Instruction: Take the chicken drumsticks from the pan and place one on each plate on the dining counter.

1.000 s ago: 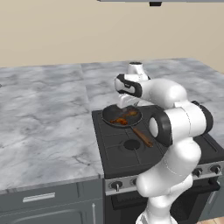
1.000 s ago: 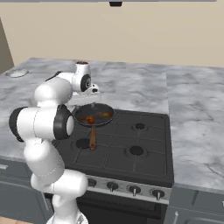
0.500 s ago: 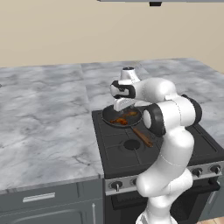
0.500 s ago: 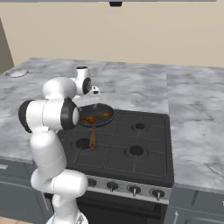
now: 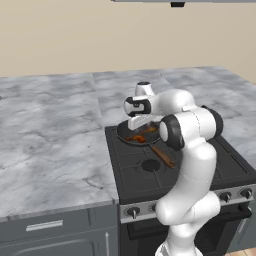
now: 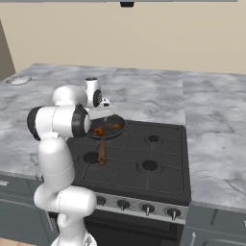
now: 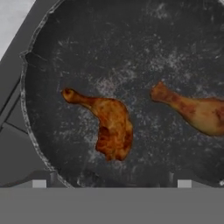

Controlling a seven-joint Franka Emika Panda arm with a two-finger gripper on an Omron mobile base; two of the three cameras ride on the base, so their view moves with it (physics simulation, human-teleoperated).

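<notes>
Hiding: the far part of the pan [image 5: 137, 136] is covered by the white hand in the left base view, and its left part by the elbow in the right base view.
Cut off: the right drumstick [image 7: 192, 111] is cropped at the right edge of the hand view, so its thick end cannot be seen in full.
Hard to make out: in both base views the meat is reduced to small orange patches; shape and count cannot be read there.
Pincer [image 7: 111, 184]: spread wide, with nothing held; two pale tips are seen low in the hand view, one at each side, well apart, with the left drumstick [image 7: 107, 124] above the gap.
Left drumstick axis: the long axis is run diagonally in the hand view, thin bone end at upper left, thick end at lower right, with a bend between.
Right drumstick axis: the bone end is pointed to upper left, the body sloped to lower right.
Location: both pieces are lain on the pan floor, apart from each other.
Pan: set on the rear left burner of the black stove [image 6: 158, 166]; the wooden handle [image 6: 102, 152] is pointed toward the stove front.
Tabletop [image 5: 50, 125]: grey marbled stone is laid beside and behind the stove.
</notes>
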